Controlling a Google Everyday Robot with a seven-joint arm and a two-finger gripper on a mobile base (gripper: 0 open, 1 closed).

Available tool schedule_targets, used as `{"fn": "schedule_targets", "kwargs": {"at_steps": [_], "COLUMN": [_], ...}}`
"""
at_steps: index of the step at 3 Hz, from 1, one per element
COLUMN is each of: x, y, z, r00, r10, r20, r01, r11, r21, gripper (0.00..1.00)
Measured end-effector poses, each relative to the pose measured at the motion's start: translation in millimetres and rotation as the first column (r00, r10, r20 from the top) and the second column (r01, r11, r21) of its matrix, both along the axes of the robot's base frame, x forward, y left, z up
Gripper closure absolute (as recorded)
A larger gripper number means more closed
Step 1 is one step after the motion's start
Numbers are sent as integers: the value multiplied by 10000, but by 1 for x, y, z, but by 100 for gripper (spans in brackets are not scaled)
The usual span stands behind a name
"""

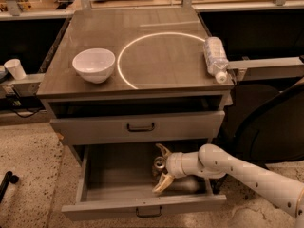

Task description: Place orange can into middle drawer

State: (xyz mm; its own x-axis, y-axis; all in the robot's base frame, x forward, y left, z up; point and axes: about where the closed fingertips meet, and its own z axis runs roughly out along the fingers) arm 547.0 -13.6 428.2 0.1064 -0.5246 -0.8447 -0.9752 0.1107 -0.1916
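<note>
The middle drawer is pulled open below the cabinet top. The orange can stands upright inside it toward the right, and only its silver top and a bit of its side show. My gripper reaches into the drawer from the right on a white arm. Its fingers are spread wide, one fingertip behind the can and one in front, and they are off the can.
The upper handled drawer is shut just above the arm. On the cabinet top sit a white bowl at the left and a clear plastic bottle lying at the right edge. A white cup stands on a shelf at the far left.
</note>
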Motion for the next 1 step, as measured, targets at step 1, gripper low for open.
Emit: {"fn": "schedule_targets", "kwargs": {"at_steps": [1], "x": [0], "y": [0], "z": [0], "r00": [10000], "r10": [0], "r20": [0], "r01": [0], "r11": [10000], "r21": [0], "gripper": [0]}}
